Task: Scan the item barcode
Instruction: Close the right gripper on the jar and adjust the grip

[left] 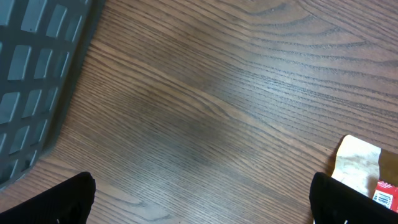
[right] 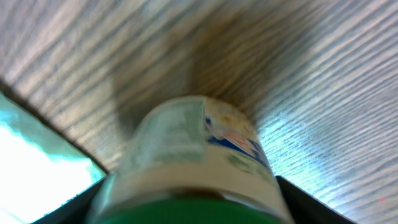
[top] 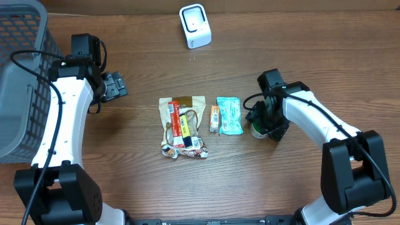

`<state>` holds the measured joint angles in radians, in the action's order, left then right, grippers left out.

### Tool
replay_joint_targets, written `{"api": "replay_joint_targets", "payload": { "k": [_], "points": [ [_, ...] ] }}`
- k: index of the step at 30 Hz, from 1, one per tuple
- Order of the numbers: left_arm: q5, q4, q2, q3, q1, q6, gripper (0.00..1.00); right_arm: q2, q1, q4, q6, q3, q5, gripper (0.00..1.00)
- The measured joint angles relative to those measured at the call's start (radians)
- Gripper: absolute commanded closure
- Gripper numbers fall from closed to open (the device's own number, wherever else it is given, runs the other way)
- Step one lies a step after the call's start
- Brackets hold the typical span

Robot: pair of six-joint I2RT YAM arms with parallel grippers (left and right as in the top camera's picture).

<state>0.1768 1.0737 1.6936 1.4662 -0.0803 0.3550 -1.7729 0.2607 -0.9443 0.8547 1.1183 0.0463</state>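
Note:
A small white bottle [right: 193,155] with a green cap stands on the wooden table, blurred in the right wrist view. My right gripper [right: 189,208] has a dark finger on each side of it, near the cap. From overhead a green and white bit of the bottle [top: 255,130] shows under the right gripper [top: 265,125]. The white barcode scanner [top: 195,25] stands at the back middle of the table. My left gripper [top: 115,85] hovers open over bare wood at the left, with nothing between its fingers [left: 71,199].
A grey mesh basket [top: 19,75] fills the far left. A tan snack bag [top: 181,125] with small packs on it, a small orange pack [top: 214,119] and a teal packet [top: 230,115] lie mid-table, just left of the bottle.

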Motion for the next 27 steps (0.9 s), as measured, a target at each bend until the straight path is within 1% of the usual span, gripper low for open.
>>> {"api": "replay_joint_targets", "payload": {
  "k": [4, 9, 13, 18, 21, 23, 27],
  "points": [
    [0.0, 0.0, 0.0, 0.0, 0.0, 0.0, 0.0, 0.0, -0.019, -0.047, -0.085, 0.021, 0.011, 0.15],
    [0.0, 0.0, 0.0, 0.0, 0.0, 0.0, 0.0, 0.0, -0.044, -0.056, -0.23, 0.047, 0.014, 0.19],
    [0.0, 0.0, 0.0, 0.0, 0.0, 0.0, 0.0, 0.0, -0.039, -0.062, -0.321, 0.047, 0.017, 0.2],
    [0.0, 0.0, 0.0, 0.0, 0.0, 0.0, 0.0, 0.0, -0.003, -0.062, -0.365, 0.047, -0.01, 0.2],
    [0.0, 0.0, 0.0, 0.0, 0.0, 0.0, 0.0, -0.001, 0.018, -0.063, -0.377, 0.047, -0.033, 0.2],
    [0.0, 0.0, 0.0, 0.0, 0.0, 0.0, 0.0, -0.002, 0.025, -0.063, -0.382, 0.047, -0.044, 0.22],
    [0.0, 0.0, 0.0, 0.0, 0.0, 0.0, 0.0, -0.003, 0.025, -0.055, -0.384, 0.047, -0.056, 0.22]
  ]
}}
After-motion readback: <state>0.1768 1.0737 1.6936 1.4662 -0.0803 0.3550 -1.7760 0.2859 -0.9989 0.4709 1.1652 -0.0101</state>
